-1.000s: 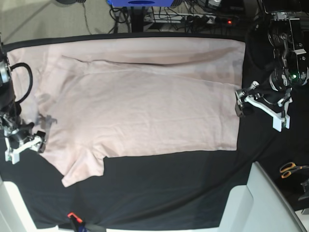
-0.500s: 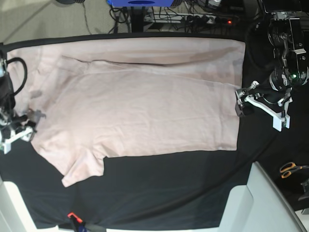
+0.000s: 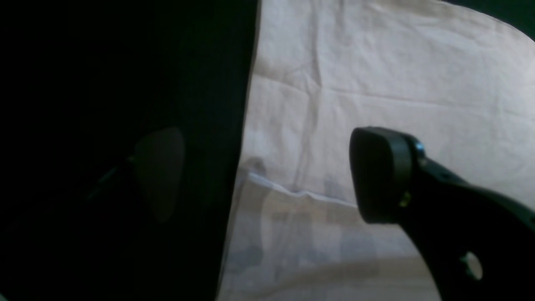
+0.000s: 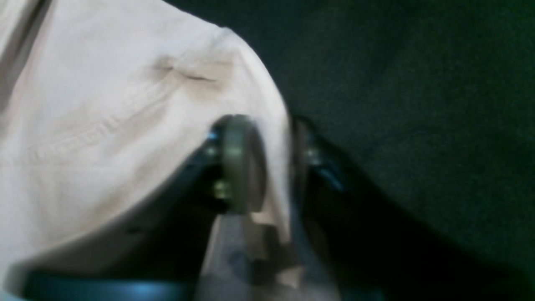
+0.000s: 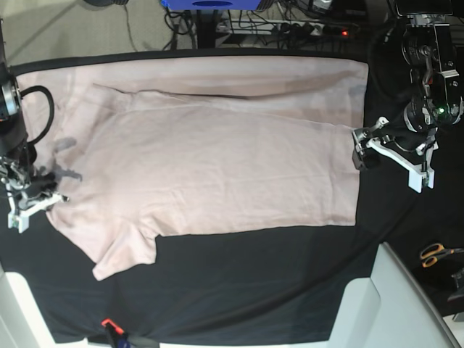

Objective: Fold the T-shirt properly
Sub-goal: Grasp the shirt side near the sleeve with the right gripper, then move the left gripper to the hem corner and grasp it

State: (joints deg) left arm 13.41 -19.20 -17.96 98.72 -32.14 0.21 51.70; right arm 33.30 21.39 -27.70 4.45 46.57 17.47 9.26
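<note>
- Base view: a pale pink T-shirt (image 5: 210,156) lies spread flat on a black table cover (image 5: 254,290), collar end toward the view's left, hem toward its right. The right gripper (image 5: 40,197) sits at the collar-side edge; the left gripper (image 5: 370,148) hovers just beside the hem edge. Orange-handled scissors (image 5: 435,254) lie well apart, off to the side.
- Left wrist view: the left gripper (image 3: 267,175) has its jaws wide apart, one finger over the black cover, the other over the T-shirt (image 3: 376,83), straddling the hem edge with nothing between them yet. To do this step well, it should drop until the lower finger slides under the hem, then close.
- Right wrist view: the right gripper (image 4: 271,163) is still closing on a fold of the T-shirt (image 4: 104,125); the picture is blurred, so it will probably hold only the edge. Lifting should wait until both ends are gripped, then rise evenly.
</note>
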